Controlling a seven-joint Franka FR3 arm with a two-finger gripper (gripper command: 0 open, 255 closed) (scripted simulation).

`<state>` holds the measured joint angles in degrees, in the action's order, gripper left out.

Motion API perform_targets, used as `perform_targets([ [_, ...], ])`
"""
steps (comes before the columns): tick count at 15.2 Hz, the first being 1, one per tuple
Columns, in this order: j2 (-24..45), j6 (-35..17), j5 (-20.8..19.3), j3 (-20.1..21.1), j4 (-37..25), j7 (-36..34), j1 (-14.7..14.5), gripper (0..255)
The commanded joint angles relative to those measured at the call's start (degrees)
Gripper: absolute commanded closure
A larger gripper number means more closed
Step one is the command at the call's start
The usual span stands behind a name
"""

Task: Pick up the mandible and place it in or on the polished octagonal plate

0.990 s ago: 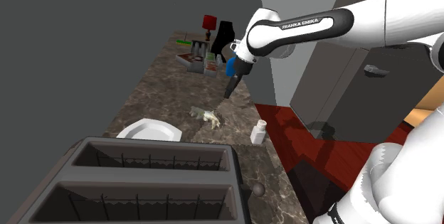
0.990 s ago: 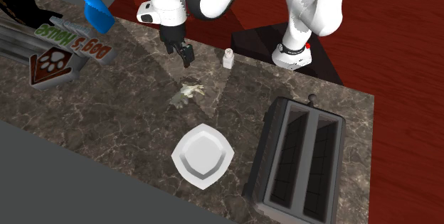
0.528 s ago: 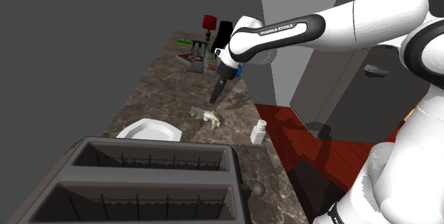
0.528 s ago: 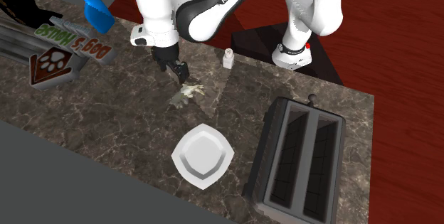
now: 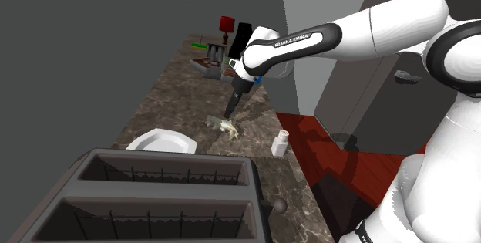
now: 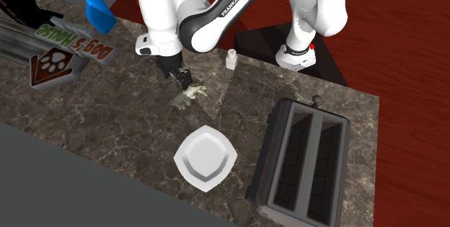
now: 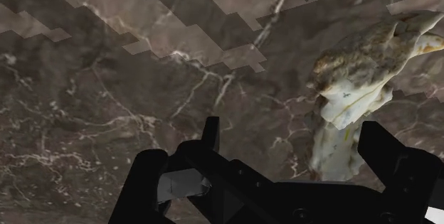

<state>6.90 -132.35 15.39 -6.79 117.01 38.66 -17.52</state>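
Note:
The mandible [image 5: 223, 125] is a pale, mottled bone lying on the dark marble counter [image 5: 169, 99], seen also as mandible [image 6: 189, 94]. My black gripper [image 5: 228, 112] hangs just above its far end, fingers pointing down, gripper [image 6: 182, 76] close over the bone. In the wrist view the gripper [image 7: 297, 146] is open, and the mandible [image 7: 352, 94] lies between the fingers, nearer the right fingertip [image 7: 384, 148], untouched. The white octagonal plate [image 5: 160, 141] sits nearer the toaster, plate [image 6: 205, 158].
A large dark toaster [image 5: 154, 203] stands at the counter's near end, toaster [image 6: 306, 164]. A small white shaker [image 5: 280, 143] stands by the counter edge, shaker [image 6: 231, 59]. A blue spray bottle [image 6: 94, 9] and a dog-treat box [image 6: 61, 52] lie beyond. Red floor borders the counter.
The arm has swung toward the shoulder view's left and come down, bringing the open gripper from well above the counter to just over the mandible. The bone and plate have not moved.

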Motion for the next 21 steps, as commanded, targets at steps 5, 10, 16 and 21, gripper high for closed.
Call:
perform_targets([
  [5, 0.06, -0.1, 0.03, 0.01, 0.03, 0.03, 0.0, 255],
  [10, 0.06, -0.1, 0.03, 0.01, 0.03, 0.03, 0.0, 255],
  [16, 0.8, 3.82, -7.11, 0.36, -2.64, -5.96, -2.09, 0],
  [21, 8.8, 24.86, -26.86, 2.27, -17.51, -21.01, -11.28, 0],
])
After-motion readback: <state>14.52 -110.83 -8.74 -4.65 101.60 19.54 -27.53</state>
